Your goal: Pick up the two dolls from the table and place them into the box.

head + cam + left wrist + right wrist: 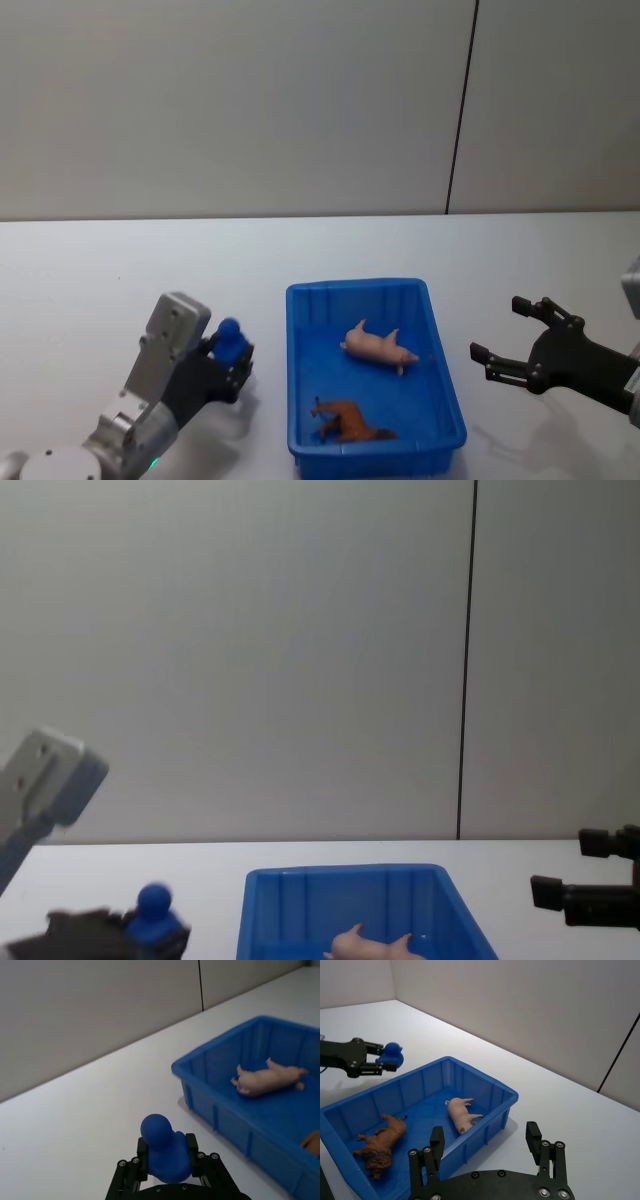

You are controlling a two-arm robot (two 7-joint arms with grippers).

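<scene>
Head view: one blue box [440, 352] sitting on white table [100, 270], two figures lying inside, pink pig doll [378, 347] far, brown lion doll [350, 421] near. Left gripper [236, 366] hovering left of box, fingers pinching small blue doll [230, 343]. Right gripper [503, 338] hanging right of box, fingers spread.

Left wrist view: blue doll showing rounded head, smooth.

Right wrist view: lion showing shaggy mane.

Chest view: pig peeking over picture's bottom edge.

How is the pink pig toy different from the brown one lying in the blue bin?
The smooth pale-pink pig figure lies near the middle of the bright blue plastic bin; the shaggy brown lion-like figure lies at the end nearer the robot. The pig looks plain and bare, while the brown figure has a darker mane. Both are small animal toys lying on their sides, not touching.
</scene>
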